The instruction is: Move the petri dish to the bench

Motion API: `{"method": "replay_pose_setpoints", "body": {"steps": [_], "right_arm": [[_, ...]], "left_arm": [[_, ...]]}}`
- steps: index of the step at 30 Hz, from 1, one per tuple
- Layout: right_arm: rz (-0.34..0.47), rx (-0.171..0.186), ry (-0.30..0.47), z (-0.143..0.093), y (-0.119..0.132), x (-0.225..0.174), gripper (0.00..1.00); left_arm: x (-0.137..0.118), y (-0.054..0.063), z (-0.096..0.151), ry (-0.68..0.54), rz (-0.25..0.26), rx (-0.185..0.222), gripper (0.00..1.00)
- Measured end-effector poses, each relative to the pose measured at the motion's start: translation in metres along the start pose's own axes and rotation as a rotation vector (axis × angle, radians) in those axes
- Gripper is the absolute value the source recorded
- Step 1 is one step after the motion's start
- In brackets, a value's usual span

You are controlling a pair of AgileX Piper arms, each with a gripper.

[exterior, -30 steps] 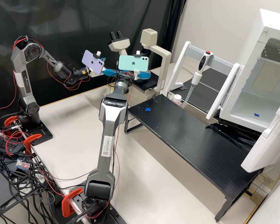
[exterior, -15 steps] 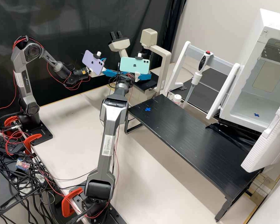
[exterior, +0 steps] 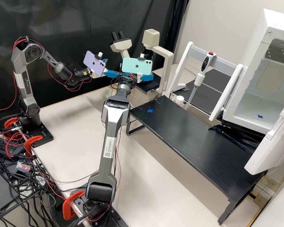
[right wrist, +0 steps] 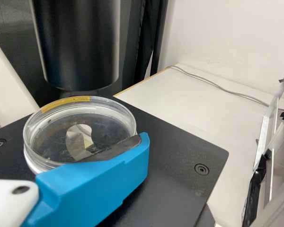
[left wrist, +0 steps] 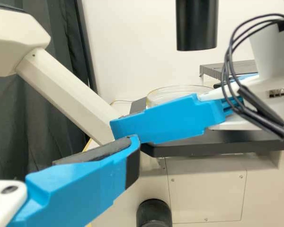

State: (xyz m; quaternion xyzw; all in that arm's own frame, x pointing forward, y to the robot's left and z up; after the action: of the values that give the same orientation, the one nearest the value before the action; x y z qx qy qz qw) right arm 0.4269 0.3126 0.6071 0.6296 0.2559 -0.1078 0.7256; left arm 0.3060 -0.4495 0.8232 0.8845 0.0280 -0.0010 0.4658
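black curtain (exterior: 72,25) behind, right claw (exterior: 146,76) (arm (exterior: 109,148) outstretched) is beside dish (right wrist: 52,137).

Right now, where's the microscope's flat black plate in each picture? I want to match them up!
High view: the black plate is above the middle, just below the mint-green phone.
Left wrist view: the black plate is the dark slab under the glass dish.
Right wrist view: the black plate has the glass dish on it.
Shared landmark: the black curtain.
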Motion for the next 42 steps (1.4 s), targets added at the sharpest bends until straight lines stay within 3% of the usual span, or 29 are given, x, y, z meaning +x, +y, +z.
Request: {"method": "replay_pose_setpoints", "body": {"steps": [4, 8, 14, 21, 27, 29, 34, 37, 42], "right_arm": [[0.004, 0.025, -0.005, 0.003, 0.003, 0.000, 1.00], [0.014, 0.076, -0.008, 0.007, 0.010, -0.004, 1.00], [0.055, 0.109, 0.027, 0.007, 0.019, -0.012, 1.00], [0.087, 0.061, 0.034, 0.006, 0.017, -0.015, 1.00], [0.112, -0.061, 0.025, -0.007, 0.016, -0.017, 1.00], [0.109, -0.078, 0.013, -0.009, 0.015, -0.014, 1.00], [0.074, -0.074, -0.025, -0.007, 0.008, -0.006, 1.00], [0.054, -0.026, -0.041, -0.003, 0.002, -0.002, 1.00], [0.039, 0.016, -0.038, -0.001, 0.001, 0.000, 1.00]], "left_arm": [[0.000, 0.000, 0.000, 0.000, 0.000, 0.000, 1.00], [0.000, 0.000, 0.000, 0.000, 0.000, 0.000, 1.00], [0.000, 0.000, 0.000, 0.000, 0.000, 0.000, 1.00], [0.000, 0.000, 0.000, 0.000, 0.000, 0.000, 1.00], [0.000, 0.000, 0.000, 0.000, 0.000, 0.000, 1.00], [0.000, 0.000, 0.000, 0.000, 0.000, 0.000, 1.00], [0.000, 0.000, 0.000, 0.000, 0.000, 0.000, 1.00], [0.000, 0.000, 0.000, 0.000, 0.000, 0.000, 1.00], [0.000, 0.000, 0.000, 0.000, 0.000, 0.000, 1.00]]}}
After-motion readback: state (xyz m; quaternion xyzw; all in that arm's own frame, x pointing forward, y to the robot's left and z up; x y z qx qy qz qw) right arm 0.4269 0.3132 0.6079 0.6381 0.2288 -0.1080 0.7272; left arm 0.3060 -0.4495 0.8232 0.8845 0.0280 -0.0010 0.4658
